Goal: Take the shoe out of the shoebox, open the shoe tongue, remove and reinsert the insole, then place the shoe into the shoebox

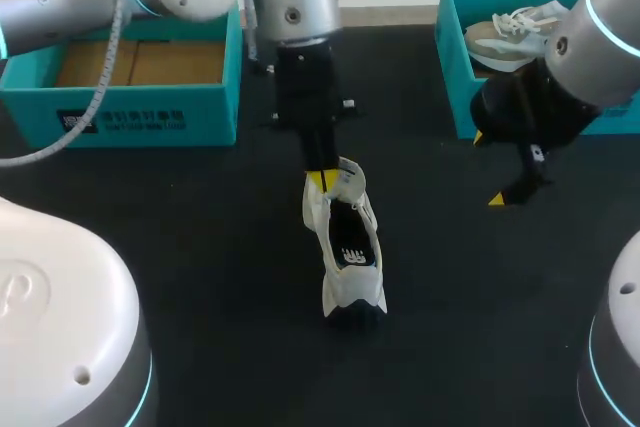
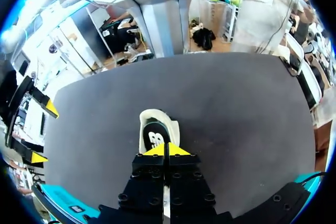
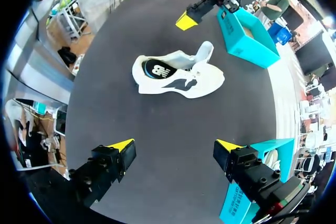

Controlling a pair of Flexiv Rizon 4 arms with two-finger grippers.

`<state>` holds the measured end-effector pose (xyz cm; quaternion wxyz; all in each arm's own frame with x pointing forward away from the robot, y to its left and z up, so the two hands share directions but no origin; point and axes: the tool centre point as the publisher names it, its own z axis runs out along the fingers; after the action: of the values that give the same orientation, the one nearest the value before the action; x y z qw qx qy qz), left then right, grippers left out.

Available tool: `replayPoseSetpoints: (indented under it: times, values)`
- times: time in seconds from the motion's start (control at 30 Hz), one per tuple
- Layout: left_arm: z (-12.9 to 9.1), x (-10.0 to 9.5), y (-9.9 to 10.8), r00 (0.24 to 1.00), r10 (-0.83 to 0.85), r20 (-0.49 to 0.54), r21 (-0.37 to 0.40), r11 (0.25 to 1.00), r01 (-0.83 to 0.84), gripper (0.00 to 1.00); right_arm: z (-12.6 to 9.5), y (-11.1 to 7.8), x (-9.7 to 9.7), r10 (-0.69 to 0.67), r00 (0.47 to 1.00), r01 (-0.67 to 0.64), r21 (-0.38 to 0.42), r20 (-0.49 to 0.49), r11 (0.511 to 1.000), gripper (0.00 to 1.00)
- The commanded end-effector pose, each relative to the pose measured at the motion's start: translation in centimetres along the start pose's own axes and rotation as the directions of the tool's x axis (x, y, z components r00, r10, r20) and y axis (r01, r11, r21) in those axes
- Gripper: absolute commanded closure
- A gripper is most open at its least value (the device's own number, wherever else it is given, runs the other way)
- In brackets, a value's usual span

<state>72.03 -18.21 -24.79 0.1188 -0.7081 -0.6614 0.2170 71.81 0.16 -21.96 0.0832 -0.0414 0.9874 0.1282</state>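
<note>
A white shoe (image 1: 348, 247) lies on the black table (image 1: 200, 247) near the middle, its dark inside and a black logo patch showing. At its far end a white flap (image 1: 350, 177) stands up. My left gripper (image 1: 320, 182) hangs shut right beside that flap. In the left wrist view its tips (image 2: 168, 149) are pressed together just above the shoe's (image 2: 155, 129) rim, with nothing seen between them. My right gripper (image 1: 488, 169) is open to the right of the shoe. It looks down on the shoe (image 3: 178, 74) from well apart, fingers (image 3: 123, 145) wide.
An empty teal shoebox (image 1: 150, 107) stands at the back left. A second teal shoebox (image 1: 455, 57) at the back right holds another pale shoe (image 1: 510, 32). Bare black table lies around the shoe.
</note>
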Motion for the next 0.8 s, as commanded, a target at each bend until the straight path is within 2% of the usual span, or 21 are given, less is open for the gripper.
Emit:
replayPoseSetpoints:
  times: [0.03, 0.17, 0.3, 0.4, 0.53, 0.63, 0.8]
  values:
    - [1.2, -1.4, 0.0, 0.999, -0.003, -0.035, -0.002, 1.000, 0.003, 1.00, 0.1, 0.1, 0.1, 0.001, 1.000, -0.001, 0.003, 0.003, 1.000, 0.00]
    - [3.1, -2.1, -0.2, 0.998, -0.023, -0.051, -0.047, 0.999, 0.021, 1.00, 0.1, 0.1, 0.1, 0.001, 1.000, -0.001, 0.003, 0.003, 1.000, 0.00]
    - [5.0, -2.7, 0.1, 0.998, -0.045, -0.050, -0.049, 0.998, 0.042, 1.00, 0.1, 0.1, 0.1, 0.001, 1.000, -0.001, 0.003, 0.003, 1.000, 0.00]
    - [6.4, -2.8, 0.3, 0.997, -0.055, -0.058, -0.078, 0.996, 0.050, 1.00, 0.1, 0.1, 0.1, 0.001, 1.000, -0.001, 0.003, 0.003, 1.000, 0.00]
    - [7.9, -2.7, 1.0, 0.995, -0.075, -0.061, -0.102, 0.992, 0.069, 1.00, 0.1, 0.1, 0.1, 0.001, 1.000, -0.001, 0.003, 0.003, 1.000, 0.00]
    - [8.9, -2.5, 1.6, 0.994, -0.088, -0.061, -0.150, 0.986, 0.079, 1.00, 0.1, 0.1, 0.1, 0.001, 1.000, -0.001, 0.003, 0.003, 1.000, 0.00]
    - [10.4, -2.1, 2.6, 0.994, -0.096, -0.050, -0.168, 0.982, 0.087, 1.00, 0.1, 0.1, 0.1, 0.001, 1.000, -0.001, 0.003, 0.003, 1.000, 0.00]
